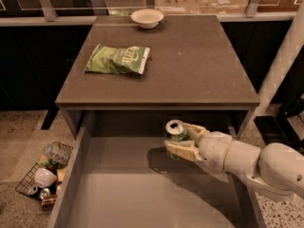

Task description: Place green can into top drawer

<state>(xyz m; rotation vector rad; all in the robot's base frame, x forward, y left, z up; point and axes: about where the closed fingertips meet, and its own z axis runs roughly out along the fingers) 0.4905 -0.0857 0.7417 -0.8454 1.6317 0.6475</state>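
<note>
The green can point(175, 133), with its silver top and pull tab up, is upright in my gripper point(179, 139). The gripper's pale fingers point(180, 150) are shut on the can's sides. The arm reaches in from the right. The can hangs inside the open top drawer point(118, 184), over its back right part, above the smooth grey bottom. Its shadow falls on the drawer floor just below and to the left.
The grey cabinet top point(190, 61) holds a flat green-and-white crisp bag point(118, 59) at the left and a white bowl point(147, 17) at the back. A wire basket with clutter point(42, 175) sits on the floor at the left. A white post point(280, 65) stands at the right.
</note>
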